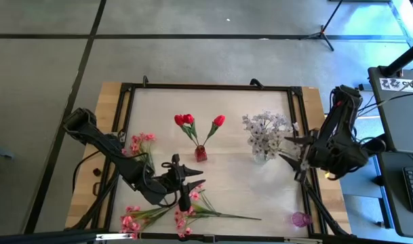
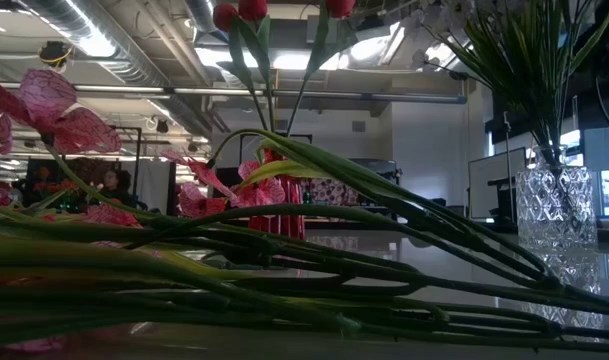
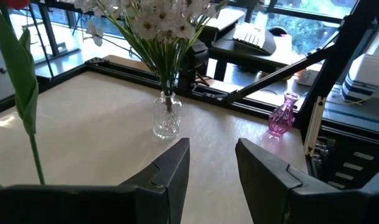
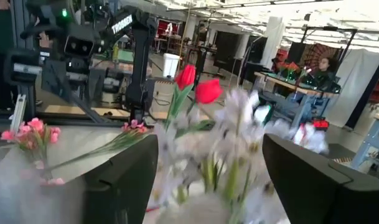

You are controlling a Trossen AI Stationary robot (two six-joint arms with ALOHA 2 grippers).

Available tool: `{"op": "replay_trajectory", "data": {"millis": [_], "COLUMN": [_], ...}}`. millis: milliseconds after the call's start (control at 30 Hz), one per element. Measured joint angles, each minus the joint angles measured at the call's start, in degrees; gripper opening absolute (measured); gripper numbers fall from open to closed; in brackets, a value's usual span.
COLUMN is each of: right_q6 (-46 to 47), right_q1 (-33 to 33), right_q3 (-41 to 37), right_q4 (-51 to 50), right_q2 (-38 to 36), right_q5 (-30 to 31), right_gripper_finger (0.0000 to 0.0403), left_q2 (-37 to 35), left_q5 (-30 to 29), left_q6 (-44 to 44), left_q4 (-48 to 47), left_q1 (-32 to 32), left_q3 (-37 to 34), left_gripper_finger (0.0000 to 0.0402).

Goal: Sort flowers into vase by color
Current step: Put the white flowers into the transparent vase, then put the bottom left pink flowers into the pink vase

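Whitish sprigs [image 1: 264, 129] stand in a clear glass vase [image 3: 166, 118] at the table's right. Red tulips [image 1: 192, 122] stand in a small red vase [image 1: 201, 153] at the middle. Pink sprays [image 1: 186, 213] lie flat near the front edge, and more pink sprays [image 1: 141, 142] lie at the left. My left gripper [image 1: 192, 181] [image 3: 212, 149] is open and empty, just beyond the lying pink sprays, pointing toward the clear vase. My right gripper [image 1: 285, 150] [image 4: 211, 155] is open wide, just right of the whitish sprigs, which show blurred between its fingers.
A small purple-pink vase [image 1: 301, 219] [image 3: 282, 115] stands empty at the front right corner. A black frame [image 1: 206, 86] rims the table. The pink sprays' long green stems [image 2: 314, 270] cross the low view's foreground. Bare tabletop lies between the red vase and the clear vase.
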Motion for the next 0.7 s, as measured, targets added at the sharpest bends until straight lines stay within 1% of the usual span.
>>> {"op": "replay_trajectory", "data": {"millis": [167,300,367,533,700], "right_q6": [-5.85,-9.56,-10.75,-10.97,-9.27], "right_q1": [0.0,0.0,0.0,0.0,0.0], "right_q3": [4.95,8.39,10.28,14.84,17.28], "right_q4": [0.0,-0.09,0.02,0.01,0.04], "right_q2": [0.02,0.04,0.02,0.07,0.51], "right_q5": [-1.13,-5.5,-9.68,-25.15,-36.87], "right_gripper_finger": [0.0287,0.0287,0.0287,0.0287,0.0287], "left_q2": [0.0,0.0,0.0,0.0,0.0], "left_q5": [0.0,0.0,0.0,1.28,1.44], "left_q6": [0.02,0.0,0.0,0.12,1.33], "left_q4": [-0.02,-0.04,-0.02,0.38,1.24], "left_q1": [-0.02,-0.07,-0.07,-0.07,-0.48], "left_q3": [0.0,0.0,0.0,0.0,0.0], "left_gripper_finger": [0.0129,0.0129,0.0129,0.0129,0.0129]}}
